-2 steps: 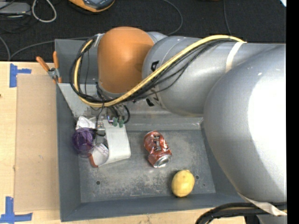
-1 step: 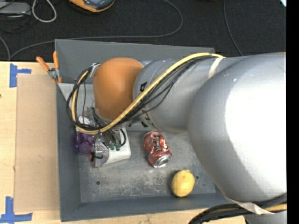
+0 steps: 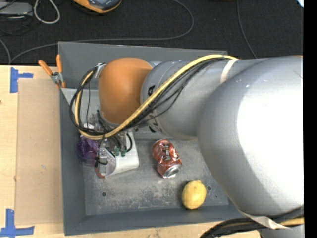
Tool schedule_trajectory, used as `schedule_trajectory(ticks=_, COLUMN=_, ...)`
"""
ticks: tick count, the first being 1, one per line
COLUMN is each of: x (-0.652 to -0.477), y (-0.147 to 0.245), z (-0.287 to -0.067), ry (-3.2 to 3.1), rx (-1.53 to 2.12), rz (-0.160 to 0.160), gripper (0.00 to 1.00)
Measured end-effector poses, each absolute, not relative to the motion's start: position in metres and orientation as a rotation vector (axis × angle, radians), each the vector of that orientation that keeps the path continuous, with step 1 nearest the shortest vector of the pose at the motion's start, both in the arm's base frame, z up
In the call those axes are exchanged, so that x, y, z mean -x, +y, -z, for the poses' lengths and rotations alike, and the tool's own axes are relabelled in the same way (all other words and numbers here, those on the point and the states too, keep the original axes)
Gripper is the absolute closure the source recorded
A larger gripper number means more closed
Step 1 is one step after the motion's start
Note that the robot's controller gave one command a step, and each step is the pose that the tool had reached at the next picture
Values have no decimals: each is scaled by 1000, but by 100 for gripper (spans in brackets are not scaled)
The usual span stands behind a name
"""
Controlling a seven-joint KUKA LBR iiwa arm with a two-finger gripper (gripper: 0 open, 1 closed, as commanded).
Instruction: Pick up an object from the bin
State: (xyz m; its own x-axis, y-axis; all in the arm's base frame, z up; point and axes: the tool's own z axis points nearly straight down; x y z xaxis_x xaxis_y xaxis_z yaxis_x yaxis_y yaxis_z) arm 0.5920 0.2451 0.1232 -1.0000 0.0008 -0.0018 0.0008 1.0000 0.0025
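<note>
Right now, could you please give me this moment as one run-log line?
gripper: down at left of bin, beside purple thing and white block | grasp: unclear | elsewhere: crushed red can, yellow lemon

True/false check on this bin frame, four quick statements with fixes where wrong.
1. A crushed red can lies on the floor of the bin. True.
2. The yellow fruit sits in the bin's far left corner. False: it lies by the near wall, lower right of the can.
3. The gripper is down at the bin's left side, next to a purple thing and a white block. True.
4. The can and the yellow fruit touch. False: bare floor shows between them.
</note>
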Motion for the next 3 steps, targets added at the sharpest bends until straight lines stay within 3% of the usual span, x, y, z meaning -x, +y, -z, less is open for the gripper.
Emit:
schedule_trajectory(ticks=1, x=-588, y=244, z=-113, ry=3134, rx=205, rz=-3, gripper=0)
schedule_trajectory(ticks=2, x=-585, y=244, z=-108, ry=3138, rx=159, rz=-2, gripper=0)
schedule_trajectory(ticks=3, x=-569, y=243, z=-102, ry=3110, rx=234, rz=-2, gripper=0)
